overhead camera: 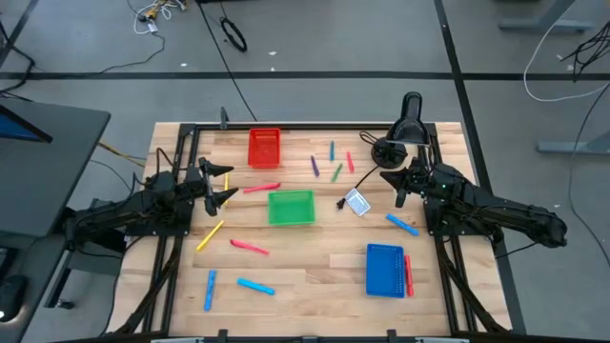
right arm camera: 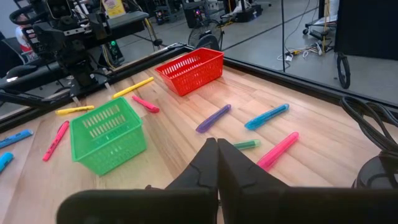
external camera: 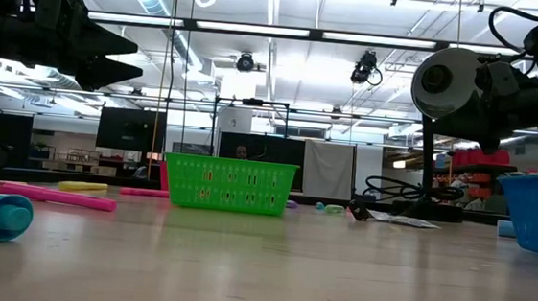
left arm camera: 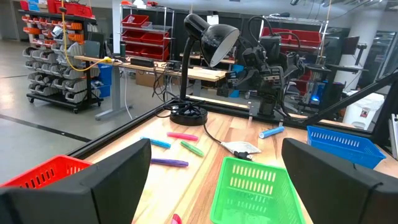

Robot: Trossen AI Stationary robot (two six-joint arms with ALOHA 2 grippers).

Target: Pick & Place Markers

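Several markers lie flat on the wooden table. A purple one point(overhead camera: 315, 166), a blue one point(overhead camera: 332, 151), a green one point(overhead camera: 337, 172) and a pink one point(overhead camera: 350, 162) sit at the far middle. Others lie around the green tray point(overhead camera: 291, 207): pink point(overhead camera: 261, 188), yellow point(overhead camera: 211, 234), pink point(overhead camera: 250, 247), blue point(overhead camera: 255, 285), blue point(overhead camera: 401, 224). My left gripper point(overhead camera: 229, 184) hangs open above the table's left side, pointing level toward the green tray point(left arm camera: 252, 186). My right gripper point(overhead camera: 393, 181) hangs shut above the right side, its fingertips point(right arm camera: 214, 144) aimed toward the far-middle markers.
A red tray point(overhead camera: 265, 148) stands at the far side and a blue tray point(overhead camera: 385, 270) at the near right, with a red marker point(overhead camera: 408, 274) beside it. A white-and-blue card point(overhead camera: 357, 203) lies right of the green tray. A black desk lamp point(overhead camera: 408, 124) stands at the far right corner.
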